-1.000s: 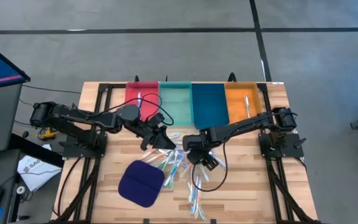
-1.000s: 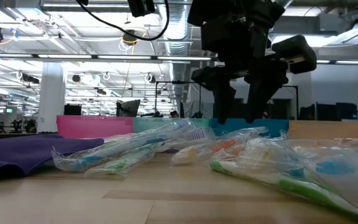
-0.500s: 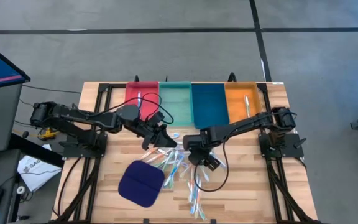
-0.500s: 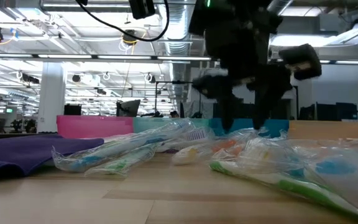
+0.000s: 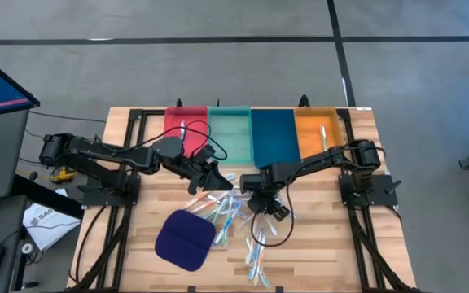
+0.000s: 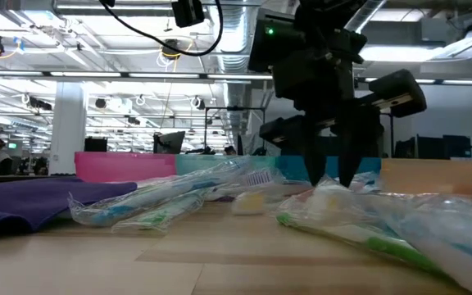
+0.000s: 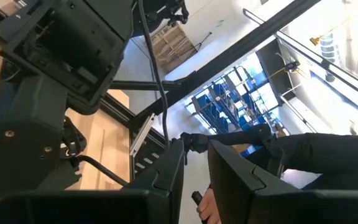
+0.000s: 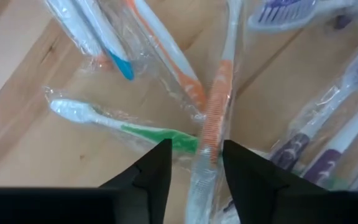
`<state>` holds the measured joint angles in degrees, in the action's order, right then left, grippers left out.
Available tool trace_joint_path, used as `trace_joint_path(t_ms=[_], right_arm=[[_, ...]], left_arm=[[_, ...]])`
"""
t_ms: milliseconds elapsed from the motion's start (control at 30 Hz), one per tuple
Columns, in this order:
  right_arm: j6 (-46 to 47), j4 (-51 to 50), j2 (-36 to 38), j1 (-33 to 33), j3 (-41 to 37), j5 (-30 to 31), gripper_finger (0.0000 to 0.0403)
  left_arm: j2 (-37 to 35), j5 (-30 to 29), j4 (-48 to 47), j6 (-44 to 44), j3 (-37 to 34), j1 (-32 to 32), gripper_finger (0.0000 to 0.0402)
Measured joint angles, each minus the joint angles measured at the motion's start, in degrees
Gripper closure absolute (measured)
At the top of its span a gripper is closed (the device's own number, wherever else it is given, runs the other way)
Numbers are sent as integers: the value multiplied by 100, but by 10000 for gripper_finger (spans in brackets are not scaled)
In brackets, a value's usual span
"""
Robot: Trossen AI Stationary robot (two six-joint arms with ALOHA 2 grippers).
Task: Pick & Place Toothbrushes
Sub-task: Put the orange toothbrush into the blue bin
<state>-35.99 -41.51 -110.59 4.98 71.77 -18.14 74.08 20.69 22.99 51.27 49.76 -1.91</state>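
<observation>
A heap of toothbrushes (image 5: 233, 213) in clear wrappers lies on the wooden table's middle, also in the low view (image 6: 220, 192). My right gripper (image 5: 253, 205) points steeply down into the heap, its fingers partly open on either side of an orange-handled toothbrush (image 8: 211, 118). My left gripper (image 5: 216, 177) hangs level above the heap's far left side. Its fingers (image 7: 196, 155) stand a narrow gap apart with nothing seen between them. My right gripper (image 8: 196, 165) comes from above, slanting, and its fingertips (image 6: 344, 176) are down on the clear wrappers of the heap. The orange-handled toothbrush's pale handle end (image 8: 202, 174) lies lengthwise between the fingers, flat on the table. Whether they touch the handle, I cannot tell.
Red (image 5: 194, 140), teal (image 5: 230, 134), blue (image 5: 273, 137) and orange (image 5: 309, 138) trays stand in a row at the far edge. One toothbrush lies in the red tray (image 5: 182, 130) and one in the orange (image 5: 322, 137). A dark blue pad (image 5: 186, 238) lies near left.
My right gripper has sunk into the heap and drifted a little toward the table's right edge, and its fingers have drawn closer together. The wrappers under it have shifted and been pressed down.
</observation>
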Motion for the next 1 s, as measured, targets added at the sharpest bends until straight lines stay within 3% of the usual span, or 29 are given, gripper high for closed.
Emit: trace_joint_path(t_ms=[333,800,1000], right_arm=[[-44,88,-30,-28,-24,12,304],[288,305,-13,-23,-295,-179,229],[384,341,-15,-25,-295,-16,274]], left_arm=[[0,-22,1,4,0,0,334],[0,-17,1,20,0,2,334],[0,-15,5,61,0,2,334]])
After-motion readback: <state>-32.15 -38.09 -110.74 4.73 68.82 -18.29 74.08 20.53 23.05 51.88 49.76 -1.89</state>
